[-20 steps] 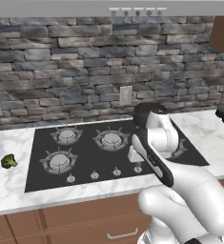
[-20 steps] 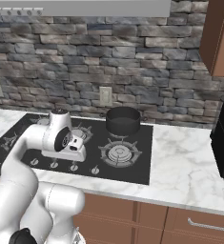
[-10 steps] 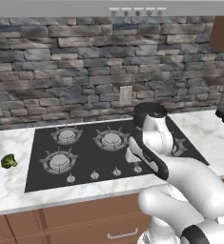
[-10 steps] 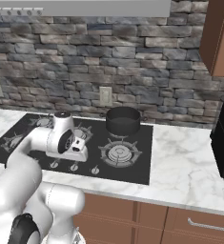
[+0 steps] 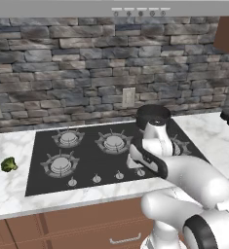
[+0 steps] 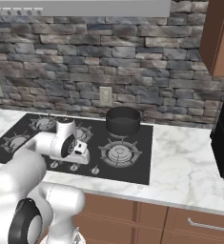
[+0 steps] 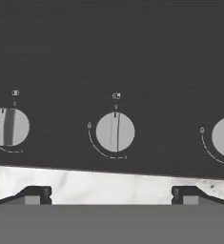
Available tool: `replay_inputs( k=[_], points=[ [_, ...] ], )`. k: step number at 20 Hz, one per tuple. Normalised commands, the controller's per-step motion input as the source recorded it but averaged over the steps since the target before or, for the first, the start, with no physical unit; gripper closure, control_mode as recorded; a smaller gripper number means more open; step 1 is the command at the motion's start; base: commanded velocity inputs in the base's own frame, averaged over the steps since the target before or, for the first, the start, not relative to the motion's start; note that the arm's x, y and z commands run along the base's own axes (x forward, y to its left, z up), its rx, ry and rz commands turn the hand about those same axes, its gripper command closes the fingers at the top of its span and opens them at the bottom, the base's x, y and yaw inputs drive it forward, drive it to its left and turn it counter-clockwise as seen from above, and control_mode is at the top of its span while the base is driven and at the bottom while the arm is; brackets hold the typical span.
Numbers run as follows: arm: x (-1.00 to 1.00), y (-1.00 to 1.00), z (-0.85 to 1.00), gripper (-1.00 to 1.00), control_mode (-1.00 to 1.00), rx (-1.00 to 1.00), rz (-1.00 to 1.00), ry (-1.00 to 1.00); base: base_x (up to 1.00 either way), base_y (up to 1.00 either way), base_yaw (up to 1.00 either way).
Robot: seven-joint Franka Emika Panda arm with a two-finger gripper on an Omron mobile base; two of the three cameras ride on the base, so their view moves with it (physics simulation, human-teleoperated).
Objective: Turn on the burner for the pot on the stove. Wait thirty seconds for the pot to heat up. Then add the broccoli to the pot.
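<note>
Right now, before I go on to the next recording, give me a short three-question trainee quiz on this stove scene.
1. True or false: the broccoli already lies in the pot.
2. The pot sits on which burner of the stove? A) a front one B) a rear one C) none, it is on the counter
3. Fill in: in the hand view the open gripper is centred under the middle ____.

Key: 1 false, it lies on the counter left of the stove; 2 B; 3 knob.
</note>
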Motion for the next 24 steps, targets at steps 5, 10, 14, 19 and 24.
replay_inputs(
  k=[5, 10, 14, 19, 24],
  points=[
    [0.23, 0.00, -0.22, -1.00, -1.00, 0.00, 0.00, 0.00, 0.00, 0.00, 0.00],
    [0.23, 0.00, -0.24, -1.00, -1.00, 0.00, 0.00, 0.00, 0.00, 0.00, 0.00],
    [0.19, 0.00, -0.25, -1.00, -1.00, 0.00, 0.00, 0.00, 0.00, 0.00, 0.00],
    [0.14, 0.00, -0.27, -1.00, -1.00, 0.00, 0.00, 0.00, 0.00, 0.00, 0.00],
    [0.10, 0.01, -0.27, -1.00, -1.00, 0.00, 0.00, 0.00, 0.00, 0.00, 0.00]
  ],
)
